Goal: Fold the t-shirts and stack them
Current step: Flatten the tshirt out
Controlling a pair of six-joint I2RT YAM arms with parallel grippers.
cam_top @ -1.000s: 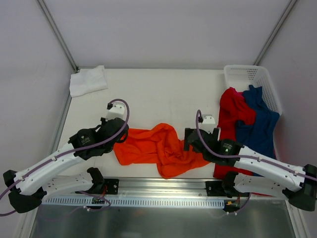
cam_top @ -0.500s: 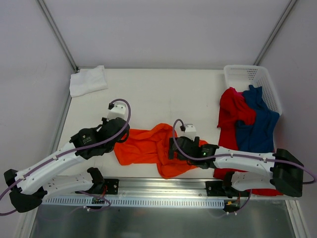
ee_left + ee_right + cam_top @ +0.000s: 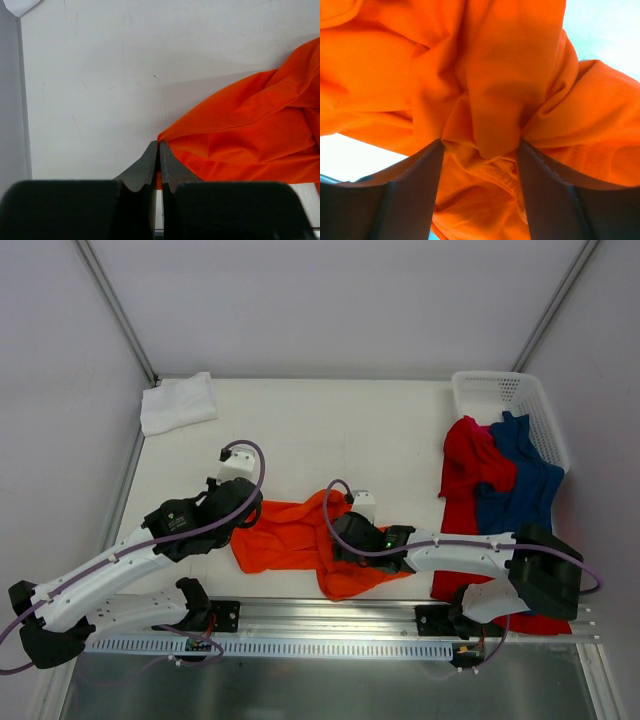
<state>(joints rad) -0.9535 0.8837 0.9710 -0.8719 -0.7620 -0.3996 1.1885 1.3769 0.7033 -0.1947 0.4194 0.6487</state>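
The bright orange t-shirt (image 3: 290, 535) lies crumpled near the table's front edge, between the two arms. My left gripper (image 3: 240, 518) is shut on its left edge; the left wrist view shows the closed fingertips (image 3: 159, 144) pinching a corner of the orange cloth (image 3: 250, 130). My right gripper (image 3: 340, 535) sits down on the middle of the shirt. In the right wrist view its jaws (image 3: 480, 145) stand apart on either side of a bunched orange fold (image 3: 510, 60). A white t-shirt (image 3: 177, 402) lies folded at the far left corner. Red (image 3: 470, 465) and dark blue (image 3: 520, 495) t-shirts spill from the basket.
A white perforated basket (image 3: 500, 390) stands at the far right corner, with the red and blue cloth hanging over its near side. Metal frame posts rise at both far corners. A rail runs along the table's near edge (image 3: 320, 615).
My right arm has swung left from beside the red shirt onto the orange shirt, and its jaws have narrowed round a fold. The left arm has stayed put.
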